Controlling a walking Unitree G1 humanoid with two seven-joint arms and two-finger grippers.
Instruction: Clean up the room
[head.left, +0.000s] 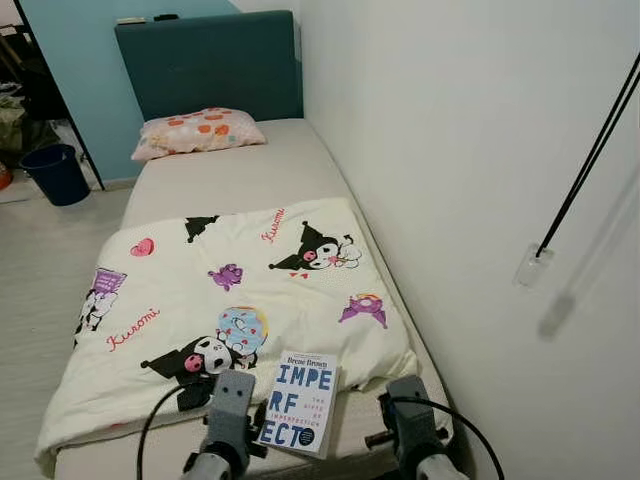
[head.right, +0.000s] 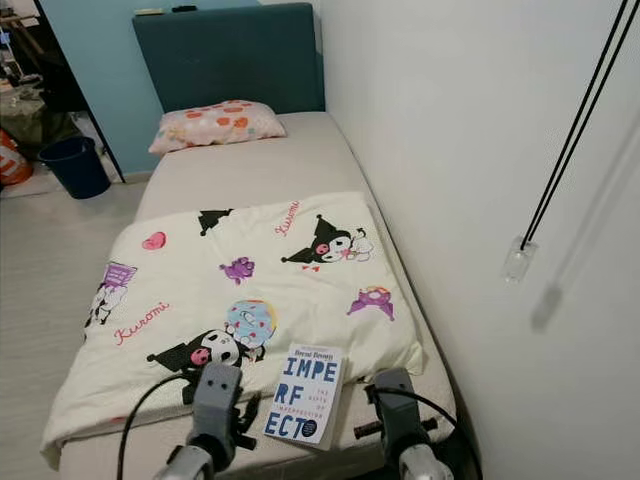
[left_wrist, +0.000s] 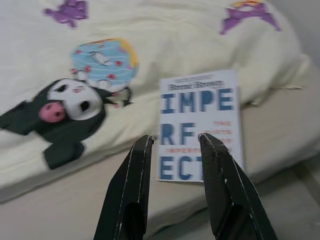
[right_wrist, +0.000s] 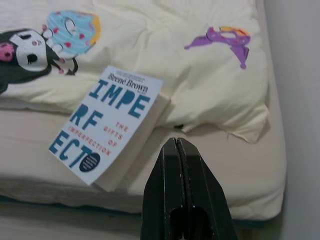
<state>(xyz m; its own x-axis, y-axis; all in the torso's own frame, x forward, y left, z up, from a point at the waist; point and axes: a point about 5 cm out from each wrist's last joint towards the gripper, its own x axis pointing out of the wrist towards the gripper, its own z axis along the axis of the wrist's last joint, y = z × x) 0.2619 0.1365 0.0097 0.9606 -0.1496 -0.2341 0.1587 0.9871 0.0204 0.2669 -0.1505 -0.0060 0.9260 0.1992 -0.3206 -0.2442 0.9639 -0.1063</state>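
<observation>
— What have you got on the bed (head.left: 300, 160)?

— I count one book (head.left: 298, 403), white-covered with blue block letters, lying flat at the near edge, half on a cream cartoon-print blanket (head.left: 240, 300). One floral pillow (head.left: 196, 132) sits at the far end against a teal padded headboard (head.left: 210, 62).

— And the room?

— Pale floor on the left, one dark blue bucket (head.left: 56, 173) far left, plain white wall on the right.

— End effectors?

— My left end effector (left_wrist: 172, 145) hovers just left of the book, fingers parted. My right end effector (right_wrist: 177, 150) is pressed closed, empty, just right of the book.
</observation>
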